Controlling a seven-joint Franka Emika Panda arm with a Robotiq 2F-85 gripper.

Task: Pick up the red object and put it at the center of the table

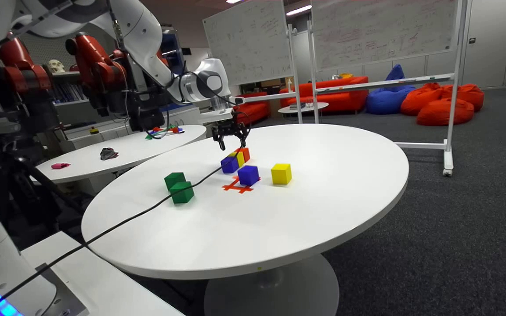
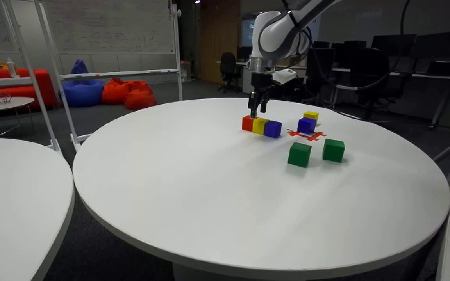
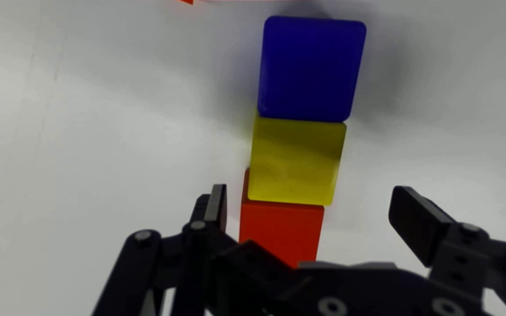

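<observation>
Left to right in an exterior view, two green blocks (image 1: 183, 197) stand close together but apart toward the left edge of a round white table (image 1: 332, 210). Nearer the far edge, a robot's gripper (image 1: 233, 146) hangs with its jaws spread wide and nothing in its grasp above a row of touching blocks: a blue block (image 1: 229, 165), a yellow block (image 1: 241, 159) and, at the end closest to that edge, the red block (image 1: 246, 154). In the wrist view the gripper's fingers (image 3: 415, 224) stand to either side of the red block, apart from it. Right of the row and closer to the near edge, another blue block (image 1: 248, 176) covers part of the red tape marks (image 1: 240, 189); beside it, another yellow block (image 1: 281, 174) stands nearest the right edge.
</observation>
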